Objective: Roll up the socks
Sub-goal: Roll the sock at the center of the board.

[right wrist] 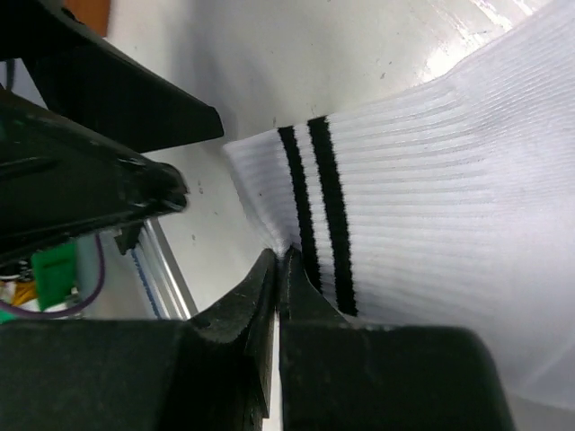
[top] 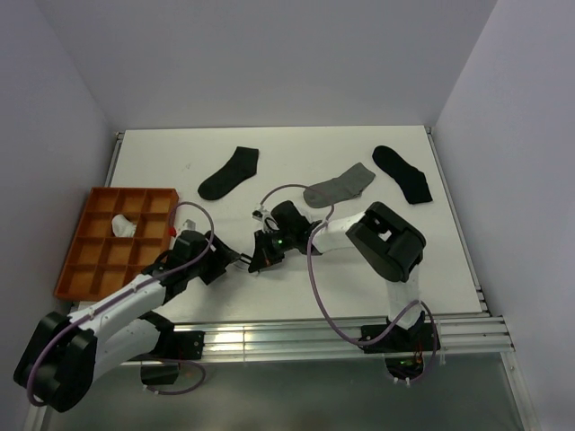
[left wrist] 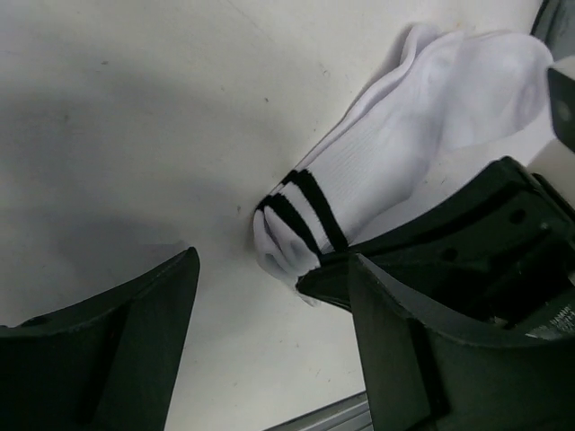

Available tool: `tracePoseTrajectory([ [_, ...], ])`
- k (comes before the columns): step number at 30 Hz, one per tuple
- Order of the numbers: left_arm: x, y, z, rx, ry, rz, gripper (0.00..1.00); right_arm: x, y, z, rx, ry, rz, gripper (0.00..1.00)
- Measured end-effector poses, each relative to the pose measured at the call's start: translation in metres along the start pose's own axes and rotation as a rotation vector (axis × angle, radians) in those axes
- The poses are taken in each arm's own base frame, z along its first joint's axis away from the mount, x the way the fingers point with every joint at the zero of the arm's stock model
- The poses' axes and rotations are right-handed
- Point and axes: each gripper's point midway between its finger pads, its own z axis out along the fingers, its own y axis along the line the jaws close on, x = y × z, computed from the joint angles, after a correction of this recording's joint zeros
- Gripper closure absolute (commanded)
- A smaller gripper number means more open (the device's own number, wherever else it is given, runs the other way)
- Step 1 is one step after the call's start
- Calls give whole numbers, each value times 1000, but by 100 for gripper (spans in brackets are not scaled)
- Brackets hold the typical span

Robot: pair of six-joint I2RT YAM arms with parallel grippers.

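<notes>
The white sock with two black cuff stripes (left wrist: 386, 148) lies flat on the white table; it also fills the right wrist view (right wrist: 431, 189). My right gripper (right wrist: 282, 262) is shut on the edge of its cuff, and shows in the top view (top: 266, 253) and in the left wrist view (left wrist: 449, 242). My left gripper (left wrist: 269, 359) is open and empty, its fingers (left wrist: 117, 350) straddling bare table just short of the cuff; in the top view it (top: 235, 261) sits close left of the right gripper. A grey sock (top: 340, 186) lies flat further back.
An orange compartment tray (top: 90, 269) at the left holds a small rolled white sock (top: 123, 225). Two black socks lie flat at the back, one left (top: 229, 173) and one right (top: 402, 172). A metal rail (top: 341, 328) runs along the near table edge.
</notes>
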Motion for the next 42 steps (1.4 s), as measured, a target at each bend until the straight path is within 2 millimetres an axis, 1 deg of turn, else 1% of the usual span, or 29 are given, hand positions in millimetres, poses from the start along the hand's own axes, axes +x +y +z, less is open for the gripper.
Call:
tracePoseTrajectory([
  [6,-6,-2,-10,63,-62,-11,32,2,-2,2,-56,14,108,100],
  [10,-4,1,-9,68,-61,-8,39,3,-3,1,-103,14,187,100],
  [11,-2,4,-8,63,-54,-5,44,4,-4,0,-112,13,206,100],
  [13,3,10,-5,45,-38,-2,49,4,-5,-1,-131,13,241,100],
  [14,6,14,-4,33,-27,1,55,4,-5,-1,-139,13,256,100],
  [15,9,17,-3,24,-19,2,57,4,-5,-1,-147,15,268,100],
  [16,11,20,-2,16,-12,4,63,4,-5,-1,-153,16,277,100],
  [21,17,23,2,6,9,12,74,4,-6,-1,-163,22,298,100],
  [28,18,19,9,15,13,17,80,3,-6,-1,-163,24,304,100],
  [32,17,16,13,21,11,17,80,3,-6,-1,-163,26,306,100],
  [42,16,11,14,26,10,21,71,3,-6,0,-158,35,314,100],
])
